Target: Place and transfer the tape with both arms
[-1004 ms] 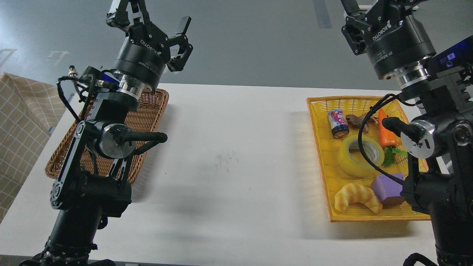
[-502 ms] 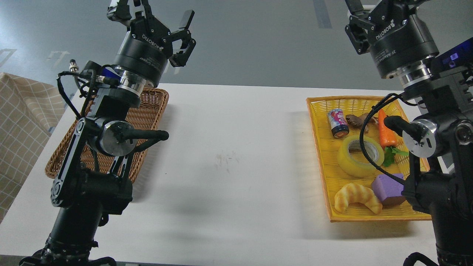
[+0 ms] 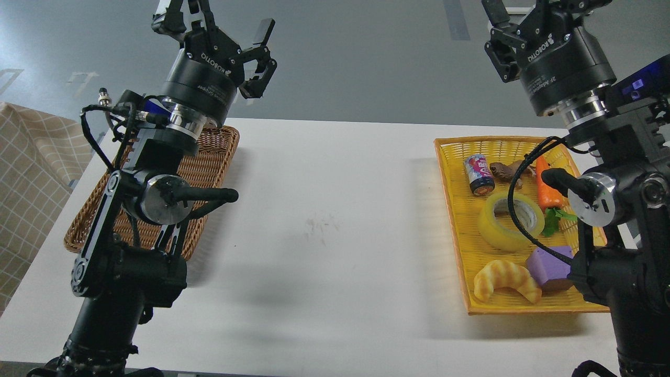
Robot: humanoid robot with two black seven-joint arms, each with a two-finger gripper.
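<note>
The tape (image 3: 496, 231), a thick yellow roll with a pale core, lies flat in the yellow tray (image 3: 453, 220) at the right of the white table. A black cable of my right arm crosses in front of it. My left gripper (image 3: 214, 21) is raised high above the far left of the table, over the wicker basket; its fingers are spread open and empty. My right gripper (image 3: 528, 15) is raised above the tray's far end. Its fingertips are cut off by the top edge, so its state does not show. Both grippers are far from the tape.
A brown wicker basket (image 3: 212, 162) lies at the left behind my left arm. The yellow tray also holds a small can (image 3: 479, 174), a brown toy frog (image 3: 505, 170), a carrot (image 3: 549, 192), a purple block (image 3: 548, 266) and a croissant (image 3: 505, 280). A checked cloth (image 3: 26, 183) hangs at far left.
Both raised grippers have shifted only slightly, swaying a little at the top of the view. The tape and other tray items have not moved.
</note>
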